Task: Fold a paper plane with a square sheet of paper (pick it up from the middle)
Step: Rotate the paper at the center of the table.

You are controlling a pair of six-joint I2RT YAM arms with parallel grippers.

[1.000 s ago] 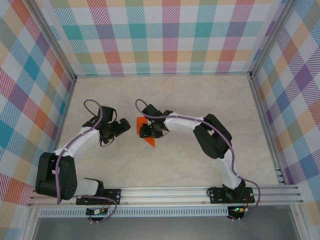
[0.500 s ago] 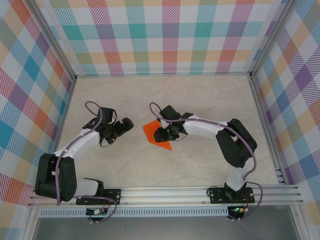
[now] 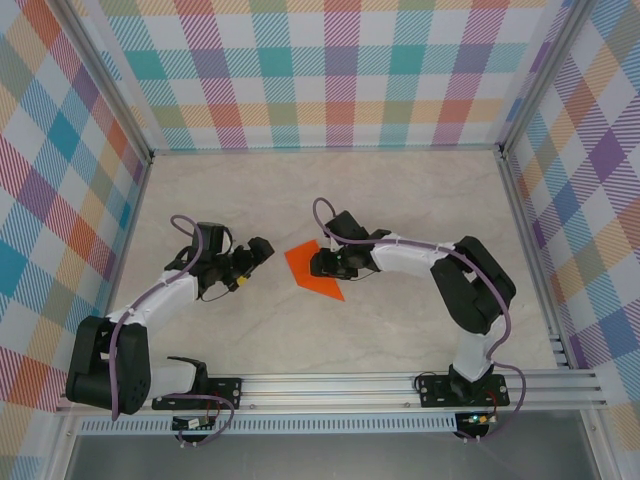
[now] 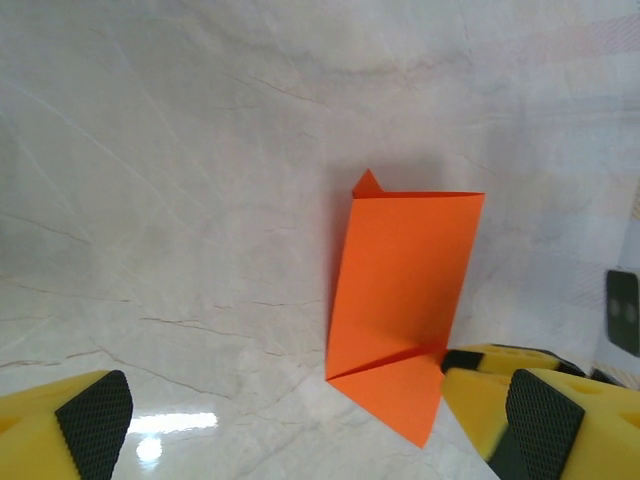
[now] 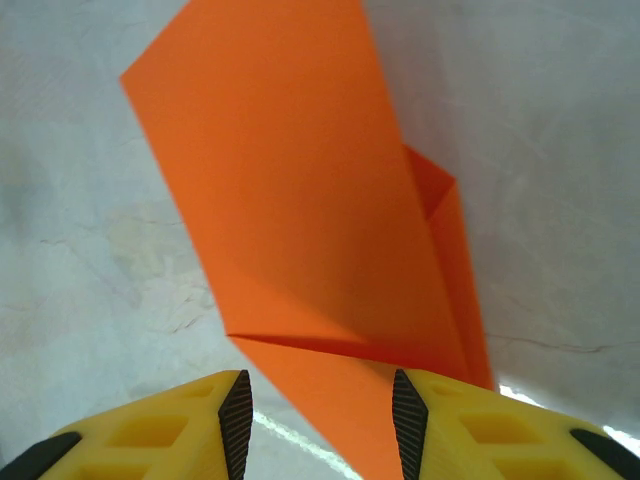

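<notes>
**Sheet dragged toward 3 o'clock, L gripper following**

In the last sec the right gripper (image 3: 318, 264) pulled toward 3 o'clock w/ the square sheet of paper (image 3: 302, 264). The sheet now lies near the middle of the table (image 3: 420, 200), part-folded: one crease, a flap raised, a point at 5 o'clock. R jaws abt half-way, sheet's corner between the pads (image 5: 237, 420); can't tell if truly pinched. The left gripper (image 3: 262, 255) hangs at the sheet's 9 o'clock, jaws wide, holding nothing, gap to the paper no wider than before. I'd judge early folds only, no dart yet. Around: plaid walls (image 3: 340, 70), alu rail (image 3: 330, 385) at 6 o'clock. In the way: R gripper covers the sheet's 3 o'clock edge.
</notes>
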